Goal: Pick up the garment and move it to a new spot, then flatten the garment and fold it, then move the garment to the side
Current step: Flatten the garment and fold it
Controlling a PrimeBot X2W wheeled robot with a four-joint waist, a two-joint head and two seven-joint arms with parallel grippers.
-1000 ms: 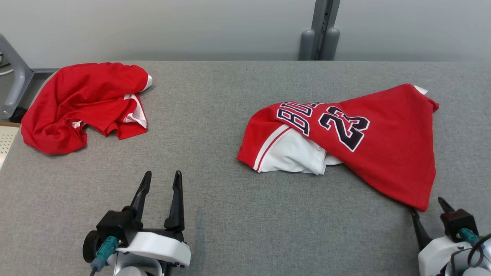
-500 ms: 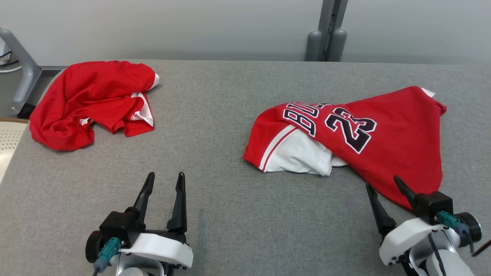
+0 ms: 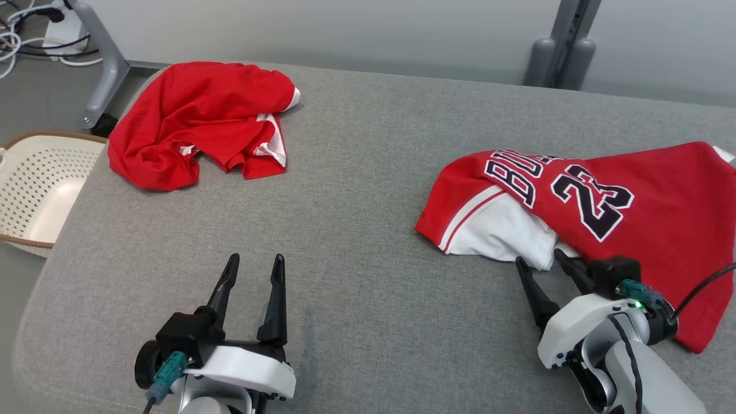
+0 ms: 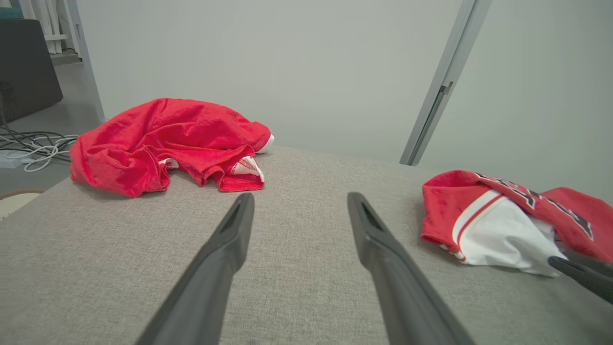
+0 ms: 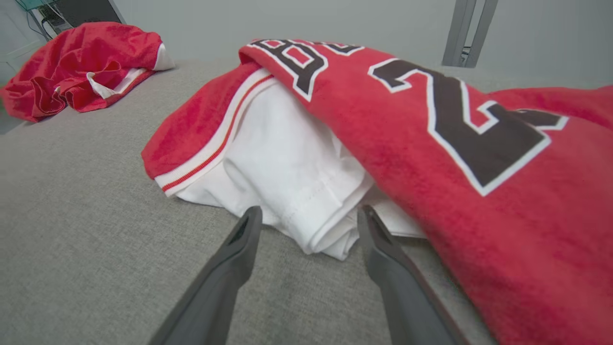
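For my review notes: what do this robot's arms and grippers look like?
Left gripper and right gripper each have two long, tapering black fingers on a black block, set in a white moulded wrist shell with a teal connector. A black cable loops off the right wrist.

Matt red cloth jersey [image 3: 673, 230] on a rough grey woven table cover [image 3: 356, 201] (the basket [image 3: 29, 172] looks smooth plastic).

A grey fabric-covered table [image 3: 356, 172] is backed by a plain pale wall [image 3: 345, 29]. A cream perforated basket [image 3: 34, 190] is seen beside its left edge.
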